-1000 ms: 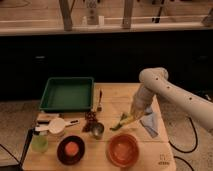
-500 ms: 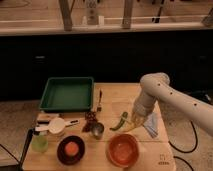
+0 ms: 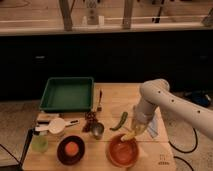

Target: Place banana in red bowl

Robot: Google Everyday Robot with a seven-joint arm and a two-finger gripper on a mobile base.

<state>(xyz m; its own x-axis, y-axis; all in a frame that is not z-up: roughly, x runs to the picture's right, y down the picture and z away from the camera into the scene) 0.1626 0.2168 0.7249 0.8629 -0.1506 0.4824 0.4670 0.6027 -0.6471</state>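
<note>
Just above the back rim of the red bowl (image 3: 121,155), the gripper (image 3: 133,130) hangs at the end of a white arm (image 3: 161,99) that reaches in from the bowl's right. Its fingers are clamped on the banana (image 3: 128,135), pale yellow and tilted down toward the bowl; I can't tell whether its low end touches the rim. A green chili pepper (image 3: 120,120) lies just behind the red bowl, and a metal cup (image 3: 96,130) stands to its left. Farther left of the bowl sits a dark bowl (image 3: 71,149) with an orange centre. A blue cloth (image 3: 153,128) lies behind the bowl to the right.
</note>
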